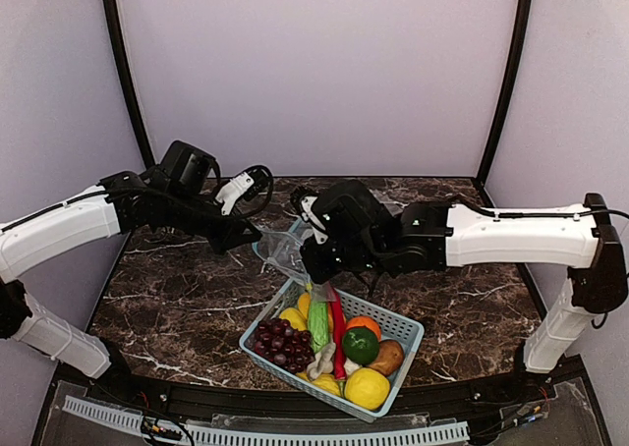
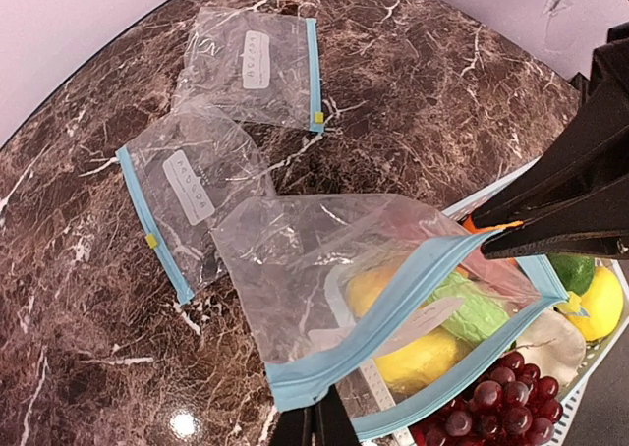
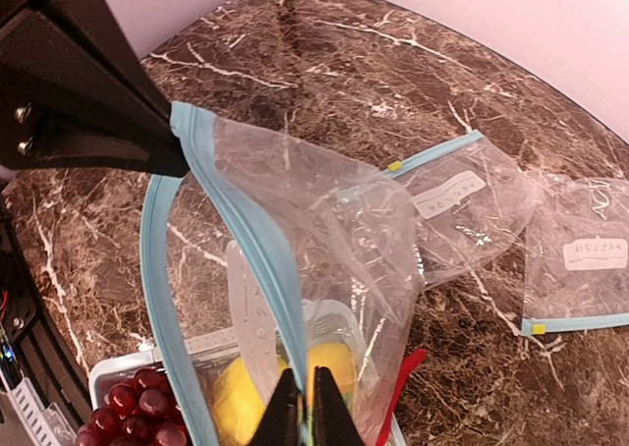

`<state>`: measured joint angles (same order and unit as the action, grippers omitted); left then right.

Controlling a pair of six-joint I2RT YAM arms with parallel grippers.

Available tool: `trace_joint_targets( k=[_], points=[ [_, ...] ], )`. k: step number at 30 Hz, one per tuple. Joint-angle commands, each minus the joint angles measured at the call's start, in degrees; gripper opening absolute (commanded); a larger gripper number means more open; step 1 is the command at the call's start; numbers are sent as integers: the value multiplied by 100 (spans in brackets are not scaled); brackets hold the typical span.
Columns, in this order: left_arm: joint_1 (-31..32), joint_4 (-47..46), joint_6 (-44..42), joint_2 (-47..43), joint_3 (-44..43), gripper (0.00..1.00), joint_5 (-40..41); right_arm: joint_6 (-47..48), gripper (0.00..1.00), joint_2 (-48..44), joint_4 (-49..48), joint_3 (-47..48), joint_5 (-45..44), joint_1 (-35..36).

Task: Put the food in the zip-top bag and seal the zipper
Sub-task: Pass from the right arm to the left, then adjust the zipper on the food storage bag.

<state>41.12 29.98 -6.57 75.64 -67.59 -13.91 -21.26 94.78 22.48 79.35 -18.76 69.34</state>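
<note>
Dark brown marble table point(image 1: 177, 308), white veining, glossy, with a light glare spot. Plain pale lilac walls point(image 1: 314, 73) on three sides, black corner posts point(image 1: 125, 73). Slotted white cable duct point(image 1: 295, 433) along near edge.

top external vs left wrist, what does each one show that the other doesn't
Only the top external view shows both whole arms and the brown potato in the basket. Only the left wrist view clearly shows one spare bag and a second spare bag lying flat on the table. Both show the zip-top bag held open between the left gripper and right gripper, plus the grapes.
</note>
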Motion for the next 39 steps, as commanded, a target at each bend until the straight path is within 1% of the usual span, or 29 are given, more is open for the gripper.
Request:
trace_joint_targets(
  k=[1, 5, 11, 13, 16, 18, 21, 24, 27, 29, 31, 33, 36, 39],
  points=[
    [73, -43, 954, -155, 93, 1, 367, -289, 16, 208, 216, 373, -952, 165],
    [128, -297, 1432, -272, 150, 1, 353, -171, 29, 492, 253, 642, -893, 282],
    [150, -356, 1732, -295, 75, 1, 408, -151, 55, 629, 303, 878, -951, 428],
    [150, -367, 1804, -304, 67, 1, 408, -344, 60, 749, 581, 1031, -1247, 438],
    [154, -354, 1862, -347, 35, 1, 474, -814, 67, 1048, 1237, 1288, -1785, 439],
    [154, -295, 1835, -385, -3, 1, 590, -1080, 70, 1235, 1767, 1475, -2050, 434],
    [166, -166, 1714, -439, -95, 1, 775, -1380, 76, 1432, 2264, 1665, -2269, 425],
    [167, -85, 1387, -495, -186, 1, 788, -1567, 82, 1507, 2577, 1713, -2334, 364],
    [162, 65, 972, -531, -239, 1, 526, -1743, 82, 1358, 2640, 1523, -2226, 179],
    [179, 178, 747, -540, -256, 1, 430, -1673, 82, 1179, 2510, 1333, -2079, 57],
    [196, 255, 624, -502, -244, 1, 372, -1436, 80, 989, 2167, 1055, -1846, -19],
    [239, 252, 601, -457, -192, 1, 337, -1196, 77, 779, 1627, 810, -1526, -71],
    [328, 195, 720, -365, -168, 1, 324, -883, 69, 587, 1056, 597, -1200, -70],
    [379, 137, 891, -271, -168, 1, 257, -505, 67, 496, 372, 487, -883, -75]
  ],
)
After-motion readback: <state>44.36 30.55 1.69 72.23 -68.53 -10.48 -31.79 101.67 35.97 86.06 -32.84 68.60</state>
